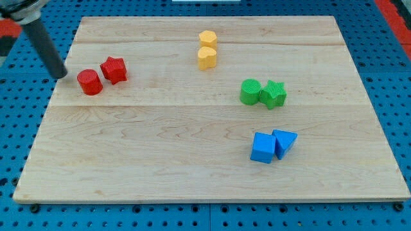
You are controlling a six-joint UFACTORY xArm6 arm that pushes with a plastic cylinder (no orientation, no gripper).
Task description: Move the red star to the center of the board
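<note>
The red star (pixel 114 69) lies on the wooden board (pixel 160 147) at the view's upper left. A red cylinder (pixel 90 82) stands just to its left. My tip (pixel 61 75) is moving at the board's left edge, just left of the red cylinder and a small gap away from it. The rod slants up to the view's top left corner.
Two yellow blocks (pixel 207 49) stand together at the top centre. A green cylinder (pixel 250 92) and a green star (pixel 273 94) touch at the right of centre. A blue cube (pixel 262 147) and a blue triangle (pixel 284 142) touch at the lower right.
</note>
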